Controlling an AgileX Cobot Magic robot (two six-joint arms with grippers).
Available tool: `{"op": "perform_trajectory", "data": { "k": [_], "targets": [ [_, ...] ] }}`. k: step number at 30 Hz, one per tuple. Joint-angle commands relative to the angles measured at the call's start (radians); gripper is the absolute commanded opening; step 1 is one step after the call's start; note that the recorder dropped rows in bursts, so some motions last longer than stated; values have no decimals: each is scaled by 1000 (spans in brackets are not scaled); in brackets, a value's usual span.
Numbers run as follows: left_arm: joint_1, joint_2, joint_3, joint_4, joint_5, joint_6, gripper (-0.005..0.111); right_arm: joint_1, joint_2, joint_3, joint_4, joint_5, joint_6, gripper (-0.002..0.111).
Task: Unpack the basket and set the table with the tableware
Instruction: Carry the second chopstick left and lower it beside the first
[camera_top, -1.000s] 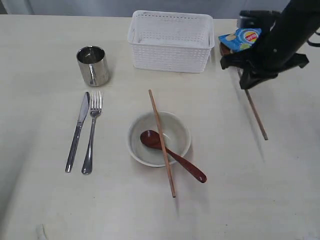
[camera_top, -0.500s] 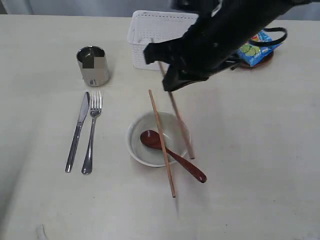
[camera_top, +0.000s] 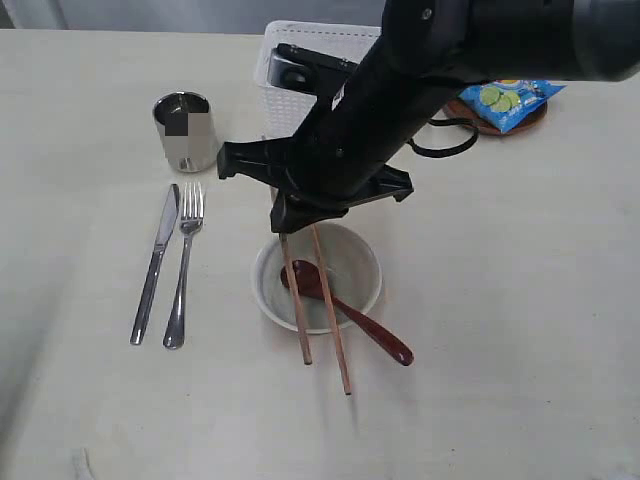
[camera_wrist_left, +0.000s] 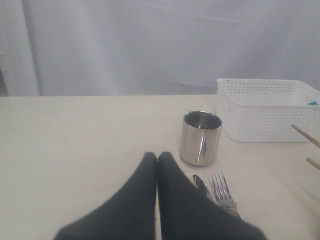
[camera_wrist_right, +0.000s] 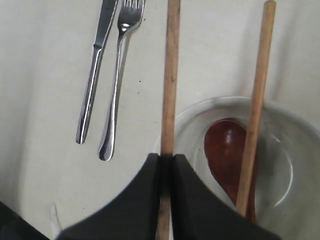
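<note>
**Right gripper clamped on one chopstick above the bowl**

The right gripper has its black jaws pressed tight on a slim light-brown wooden chopstick. The stick runs straight out from between the fingertips and crosses the rim of the round cream bowl on the side nearest the cutlery. Whether its far end touches the pale cream table top cannot be told.

The right arm reaches across the middle of the exterior view. Its wrist is low over the bowl and it hides part of the white perforated plastic basket.

A second wooden chopstick lies across the bowl just beside the held one and nearly parallel to it. It rests over the reddish-brown wooden spoon, whose scoop sits in the bowl.

Left of the bowl, a steel knife and steel fork lie side by side, with a shiny steel cup behind them. A blue chip bag sits on a small brown round plate.

The left gripper has its jaws closed together with nothing between them. It sits well above the table, facing the cup from a distance.
</note>
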Motion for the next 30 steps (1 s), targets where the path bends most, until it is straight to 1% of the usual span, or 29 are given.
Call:
{"op": "perform_trajectory", "data": {
  "k": [1, 5, 30],
  "targets": [
    [-1, -4, 3, -3, -6, 0, 0, 2, 5, 0, -85, -19, 80, -1],
    [-1, -4, 3, -3, -6, 0, 0, 2, 27, 0, -149, -13, 140, -1],
    [-1, -4, 3, -3, -6, 0, 0, 14, 39, 0, -157, 40, 147, -1]
  ]
}}
